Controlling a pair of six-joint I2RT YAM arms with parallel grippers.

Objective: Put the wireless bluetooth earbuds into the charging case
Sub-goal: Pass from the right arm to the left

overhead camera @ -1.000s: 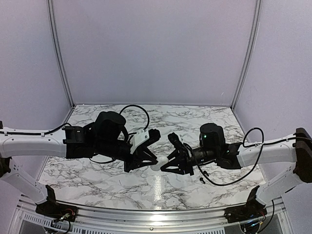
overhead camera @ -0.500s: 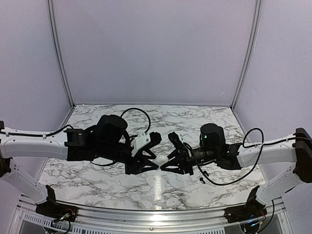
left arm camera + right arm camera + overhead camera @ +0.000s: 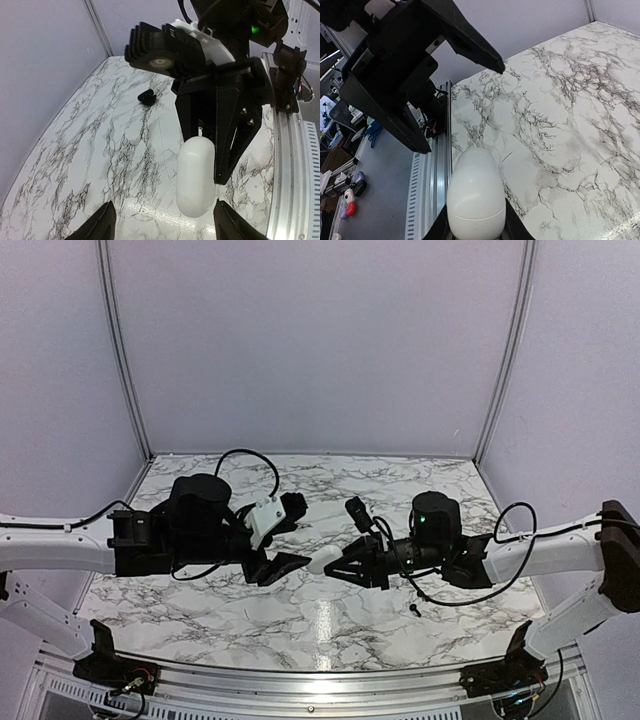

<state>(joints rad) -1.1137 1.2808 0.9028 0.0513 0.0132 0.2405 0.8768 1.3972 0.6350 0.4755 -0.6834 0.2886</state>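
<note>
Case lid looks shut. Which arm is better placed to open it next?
Left, probably. The right gripper is shut on the white charging case, so it is busy holding. The left gripper is open and empty, its fingers facing the case's free end without touching it.

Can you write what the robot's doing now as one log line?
left gripper: jaws open, empty | right gripper: jaws shut on white charging case | case: lid closed, held above table
</note>
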